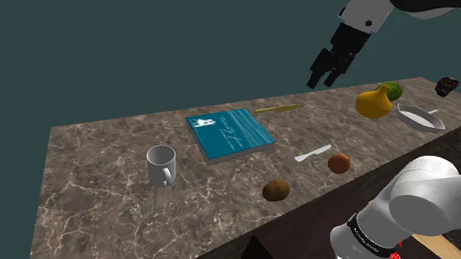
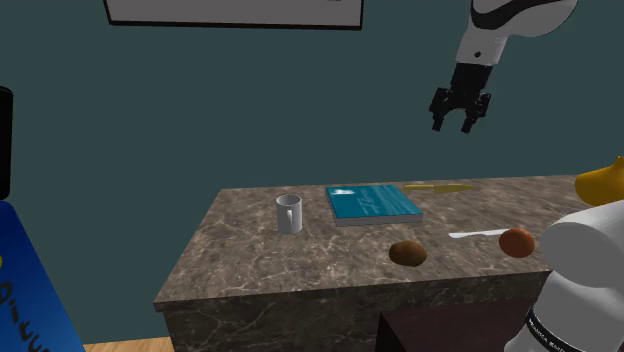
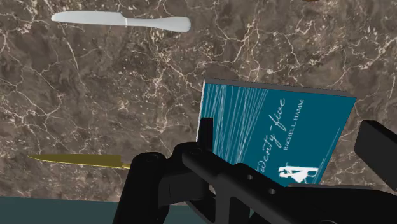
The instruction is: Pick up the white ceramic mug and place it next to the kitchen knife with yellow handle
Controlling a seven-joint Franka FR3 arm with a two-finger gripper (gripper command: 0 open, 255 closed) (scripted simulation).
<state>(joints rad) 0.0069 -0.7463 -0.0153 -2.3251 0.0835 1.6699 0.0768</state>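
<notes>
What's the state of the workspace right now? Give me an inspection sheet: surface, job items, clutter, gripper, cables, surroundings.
Surface: brown marbled counter.
Job's things: white mug upright, apart from the yellow knife lying beyond the teal book.
Clutter: white knife, brown round item, reddish round item, yellow fruit, white dish.
Gripper: gripper open, empty, high above the counter.
Cables: nothing seen.
Surroundings: dark teal wall.

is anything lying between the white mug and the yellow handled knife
Yes: the teal book lies flat between the white mug and the yellow-handled knife, so carrying the mug over it seems safest.
</notes>
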